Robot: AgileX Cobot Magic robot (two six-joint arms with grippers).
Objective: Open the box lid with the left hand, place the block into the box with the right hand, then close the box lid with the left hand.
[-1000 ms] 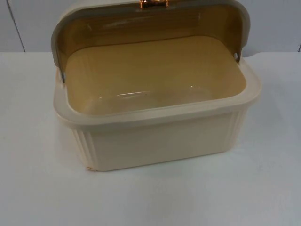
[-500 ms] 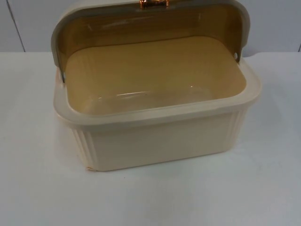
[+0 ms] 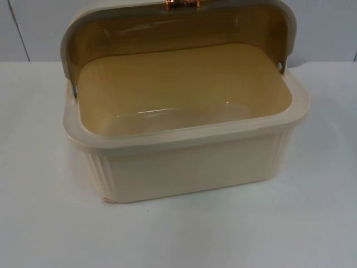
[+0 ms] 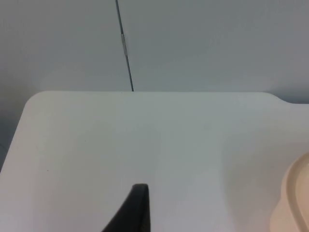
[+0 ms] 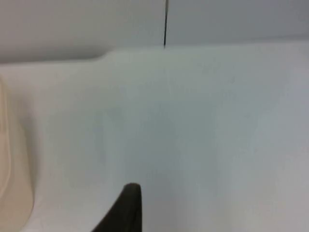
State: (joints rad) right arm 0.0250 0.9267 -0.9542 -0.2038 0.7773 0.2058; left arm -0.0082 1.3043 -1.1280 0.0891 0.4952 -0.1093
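Box (image 3: 184,162) open, beside both grippers' black fingertips (image 4: 135,208).

The box (image 3: 184,139) sits mid-table (image 3: 44,223), its lid (image 3: 167,22) raised behind, seemingly against the partition wall (image 3: 33,28).

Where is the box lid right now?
In the top view the lid stands swung up and back behind the cream box, against the grey wall, with its copper latch uppermost. The box sits mid-table.

Black tapered fingertip (image 4: 136,208) per wrist view; other (image 5: 126,209) alike.
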